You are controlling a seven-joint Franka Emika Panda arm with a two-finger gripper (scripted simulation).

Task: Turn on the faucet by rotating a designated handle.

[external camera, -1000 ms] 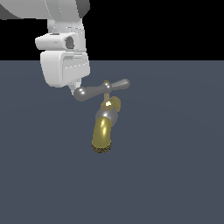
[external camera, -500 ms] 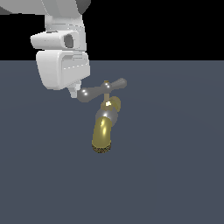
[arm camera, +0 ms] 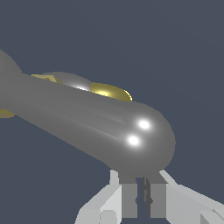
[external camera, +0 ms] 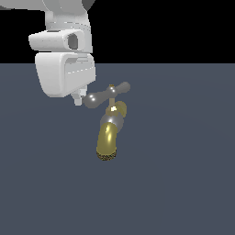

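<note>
The slim, glossy silver-grey crossbar handle with rounded bulb ends looks rigid and polished, so it is likely slippery; it should be worked at a bulb end, far from the pivot, where a sideways push gives the most turn and a pinch would tend to slide off. It sits on top of the small shiny brass-gold faucet, which stands near the middle of the dark grey-blue desk. The handle's long axis runs roughly level, from a nearer bulb at the exterior view's left up slightly to the far bulb at the right. The spout curves down and toward the camera, its dark speckled tip facing the desk. The white gripper sits right at the left bulb; in the wrist view the jaws stand nearly together, a thin gap between them, holding nothing, their tips at the bulb's underside.
</note>
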